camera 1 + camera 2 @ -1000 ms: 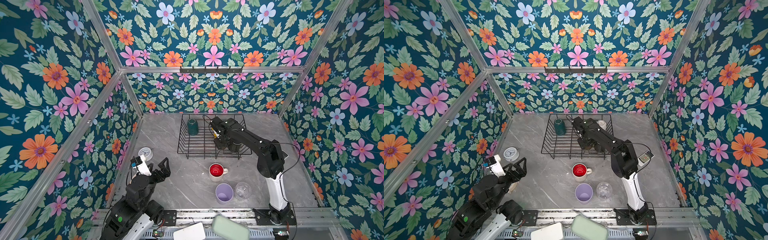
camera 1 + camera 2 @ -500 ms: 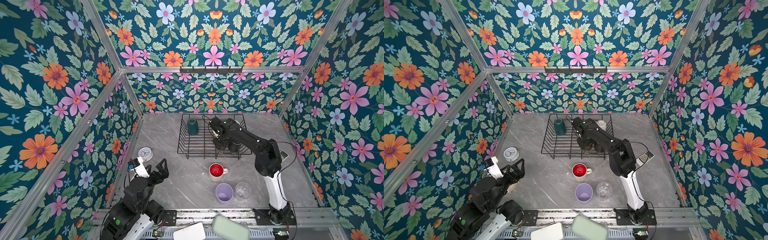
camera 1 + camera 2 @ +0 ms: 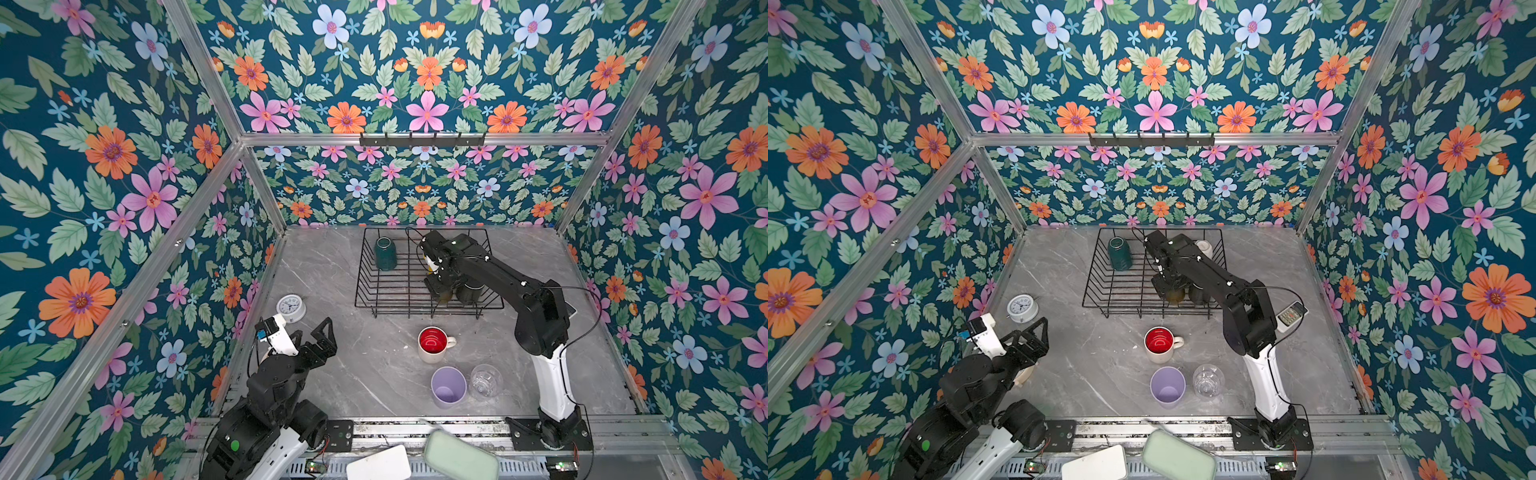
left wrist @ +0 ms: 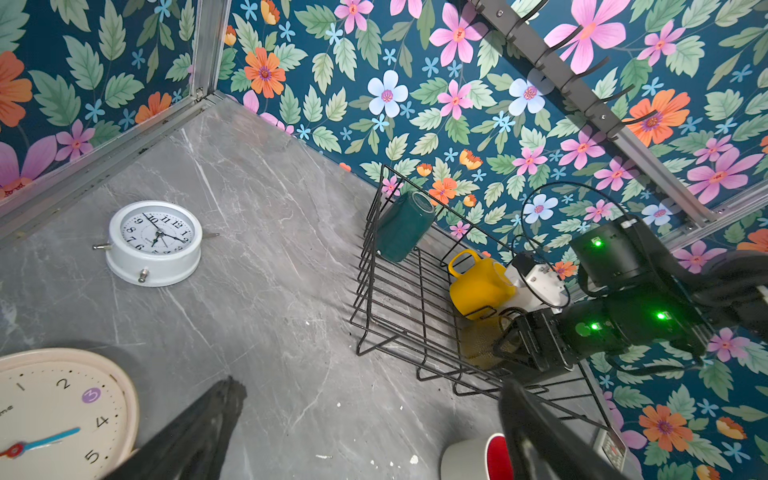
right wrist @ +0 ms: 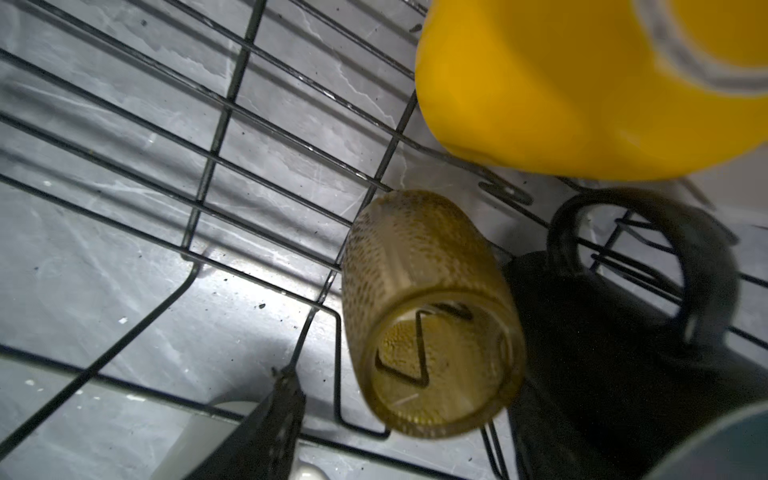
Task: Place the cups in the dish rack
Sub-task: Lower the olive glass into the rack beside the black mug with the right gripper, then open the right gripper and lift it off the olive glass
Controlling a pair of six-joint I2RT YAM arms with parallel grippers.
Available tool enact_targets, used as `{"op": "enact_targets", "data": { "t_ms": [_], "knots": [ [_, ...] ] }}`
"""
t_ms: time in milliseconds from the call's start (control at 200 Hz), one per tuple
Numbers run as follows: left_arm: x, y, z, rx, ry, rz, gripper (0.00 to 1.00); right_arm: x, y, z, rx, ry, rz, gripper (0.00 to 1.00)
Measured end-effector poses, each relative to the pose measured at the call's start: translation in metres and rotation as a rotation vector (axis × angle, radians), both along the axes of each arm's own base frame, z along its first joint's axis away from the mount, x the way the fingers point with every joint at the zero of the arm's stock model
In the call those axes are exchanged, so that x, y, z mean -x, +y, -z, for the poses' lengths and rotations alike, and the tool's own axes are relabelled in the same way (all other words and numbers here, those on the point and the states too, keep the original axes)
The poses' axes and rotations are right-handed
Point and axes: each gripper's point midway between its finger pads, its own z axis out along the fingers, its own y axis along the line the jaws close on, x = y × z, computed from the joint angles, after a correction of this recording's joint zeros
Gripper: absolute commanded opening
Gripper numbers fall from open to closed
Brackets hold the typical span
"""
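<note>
Inside the dish rack (image 3: 360, 270), the olive glass (image 5: 432, 311) has just been let go.
Right gripper (image 3: 444, 293) has spread off it, holding nothing; left gripper (image 3: 316, 336) gapes empty; three cups (image 3: 433, 344) wait outside.

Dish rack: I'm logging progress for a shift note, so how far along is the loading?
Done: teal mug, yellow mug, black mug, white cup and olive glass sit in the dish rack. In hand: nothing; the right gripper has its fingers apart beside the olive glass, the left gripper is open and empty. Left: red-lined mug, lilac tumbler and clear glass on the table.
</note>
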Motion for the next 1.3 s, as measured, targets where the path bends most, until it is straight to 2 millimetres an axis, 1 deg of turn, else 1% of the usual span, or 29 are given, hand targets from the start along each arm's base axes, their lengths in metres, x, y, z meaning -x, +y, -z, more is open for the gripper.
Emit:
{"op": "enact_targets", "data": {
  "t_ms": [85, 220, 290, 450, 520, 610, 725, 815, 885, 1055, 1300],
  "knots": [
    [0.0, 0.0, 0.0, 0.0, 0.0, 0.0, 1.0, 0.001, 0.001, -0.012, -0.019, -0.021, -0.001, 0.76],
    [0.0, 0.0, 0.0, 0.003, 0.001, -0.001, 1.0, 0.003, -0.001, -0.04, -0.061, -0.069, 0.005, 0.76],
    [-0.001, -0.001, 0.001, 0.002, 0.004, 0.002, 1.0, 0.01, -0.001, -0.052, -0.098, -0.078, 0.004, 0.76],
    [-0.003, -0.008, 0.006, -0.01, 0.033, 0.024, 1.0, 0.038, -0.008, -0.081, -0.212, -0.114, 0.032, 0.76],
    [-0.005, -0.011, 0.009, -0.017, 0.048, 0.033, 1.0, 0.056, -0.016, -0.092, -0.278, -0.14, 0.048, 0.77],
    [-0.007, -0.016, 0.012, -0.019, 0.069, 0.051, 0.99, 0.079, -0.027, -0.103, -0.36, -0.182, 0.078, 0.81],
    [-0.011, -0.025, 0.017, -0.015, 0.1, 0.075, 0.98, 0.102, -0.041, -0.106, -0.43, -0.217, 0.113, 0.87],
    [-0.013, -0.035, 0.022, -0.016, 0.129, 0.112, 0.97, 0.117, -0.053, -0.108, -0.47, -0.246, 0.141, 0.88],
    [-0.015, -0.042, 0.026, -0.017, 0.152, 0.14, 0.96, 0.124, -0.061, -0.109, -0.492, -0.269, 0.164, 0.89],
    [-0.019, -0.064, 0.035, -0.005, 0.215, 0.223, 0.9, 0.137, -0.078, -0.106, -0.497, -0.291, 0.209, 0.89],
    [-0.018, -0.102, 0.038, 0.055, 0.288, 0.383, 0.8, 0.153, -0.096, -0.09, -0.458, -0.268, 0.26, 0.89]
  ]
}}
